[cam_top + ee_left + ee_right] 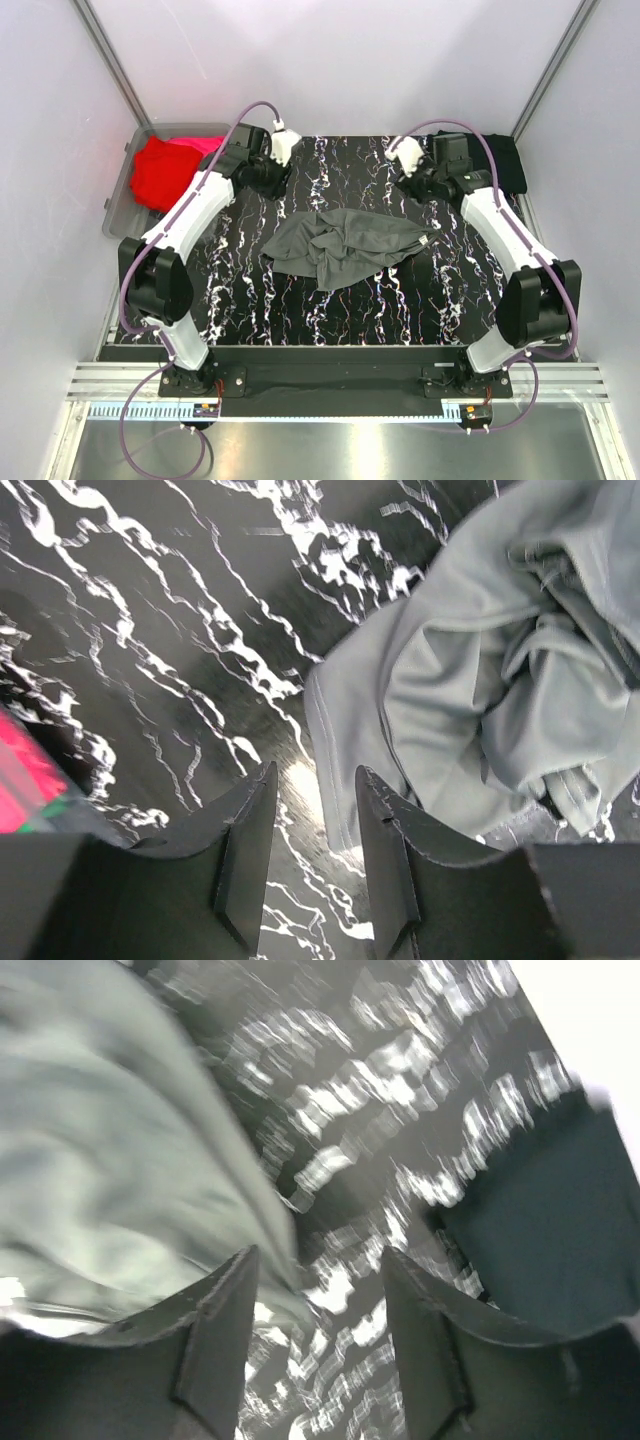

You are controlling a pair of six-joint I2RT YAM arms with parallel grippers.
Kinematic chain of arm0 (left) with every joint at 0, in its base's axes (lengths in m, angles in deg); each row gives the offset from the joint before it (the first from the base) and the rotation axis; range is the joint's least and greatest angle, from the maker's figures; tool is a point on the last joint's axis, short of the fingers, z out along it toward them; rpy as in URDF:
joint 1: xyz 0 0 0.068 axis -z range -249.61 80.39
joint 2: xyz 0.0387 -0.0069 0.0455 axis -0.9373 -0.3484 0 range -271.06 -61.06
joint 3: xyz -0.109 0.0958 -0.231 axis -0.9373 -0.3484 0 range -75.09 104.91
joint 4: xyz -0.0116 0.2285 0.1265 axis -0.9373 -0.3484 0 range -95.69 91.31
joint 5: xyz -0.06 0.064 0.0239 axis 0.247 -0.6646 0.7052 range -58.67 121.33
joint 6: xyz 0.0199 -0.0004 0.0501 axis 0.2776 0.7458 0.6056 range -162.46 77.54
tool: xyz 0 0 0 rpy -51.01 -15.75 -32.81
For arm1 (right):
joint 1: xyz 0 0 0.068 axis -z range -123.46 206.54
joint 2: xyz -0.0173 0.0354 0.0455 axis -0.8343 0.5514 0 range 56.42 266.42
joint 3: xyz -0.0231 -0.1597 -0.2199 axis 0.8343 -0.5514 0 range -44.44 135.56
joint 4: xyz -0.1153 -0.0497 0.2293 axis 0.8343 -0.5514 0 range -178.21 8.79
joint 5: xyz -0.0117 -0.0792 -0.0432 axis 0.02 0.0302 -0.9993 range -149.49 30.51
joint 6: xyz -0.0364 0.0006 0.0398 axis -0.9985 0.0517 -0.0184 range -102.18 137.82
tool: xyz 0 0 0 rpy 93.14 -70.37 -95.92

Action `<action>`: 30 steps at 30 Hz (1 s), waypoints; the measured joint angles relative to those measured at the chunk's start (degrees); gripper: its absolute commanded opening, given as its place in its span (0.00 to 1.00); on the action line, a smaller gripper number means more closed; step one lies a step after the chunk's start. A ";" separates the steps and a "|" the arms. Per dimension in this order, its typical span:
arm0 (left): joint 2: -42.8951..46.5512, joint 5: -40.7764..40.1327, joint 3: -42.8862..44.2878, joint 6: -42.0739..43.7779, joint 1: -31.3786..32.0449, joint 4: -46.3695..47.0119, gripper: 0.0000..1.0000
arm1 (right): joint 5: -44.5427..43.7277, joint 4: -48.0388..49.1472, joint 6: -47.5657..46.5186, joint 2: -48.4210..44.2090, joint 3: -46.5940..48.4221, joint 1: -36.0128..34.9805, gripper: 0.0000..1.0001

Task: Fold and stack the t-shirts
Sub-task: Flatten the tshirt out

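A dark grey t-shirt (345, 245) lies crumpled in a loose heap near the middle of the black, white-veined worktop (250, 300), one sleeve trailing toward the right. The left arm (190, 215) reaches to the far left of the worktop. In its wrist view the left jaws stand parted with bare marbled surface and a bit of the grey shirt between them, and the shirt's hem (340, 740) lies just beside the right-hand finger. The right arm (500, 225) reaches to the far right. Its wrist picture is blurred, yet the right jaws plainly stand apart and hold nothing, with grey cloth (110, 1160) to one side and a black t-shirt (550, 1230) to the other. That black t-shirt (505, 160) lies flat at the far right corner of the worktop. Off the left edge a clear plastic bin (118, 200) holds a red t-shirt (160, 172) with a pink one (200, 145) behind it.
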 measured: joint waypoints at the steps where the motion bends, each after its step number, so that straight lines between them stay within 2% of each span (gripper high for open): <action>1: 0.00 -0.15 0.46 -0.11 0.02 0.07 0.42 | 2.19 -1.03 -0.11 -0.24 0.94 -1.14 0.57; 6: -0.57 -1.60 0.63 -0.28 0.07 0.22 0.42 | 8.00 -3.08 -2.47 -0.09 -1.68 -9.75 0.52; 11: -0.98 -3.17 0.61 -0.24 0.07 -0.07 0.42 | 12.55 -5.01 -3.15 2.97 -4.61 -15.91 0.53; 27: 0.26 -4.87 -6.05 -0.22 0.07 0.39 0.42 | 13.99 -3.26 -3.17 12.74 0.66 -16.17 0.53; 29: 0.70 -5.03 -6.05 -0.15 0.07 0.66 0.42 | 13.99 -3.08 -3.21 13.68 1.73 -16.17 0.51; 30: 0.87 -5.09 -6.05 -0.07 0.07 0.79 0.42 | 14.01 -3.04 -3.23 13.94 2.05 -16.17 0.46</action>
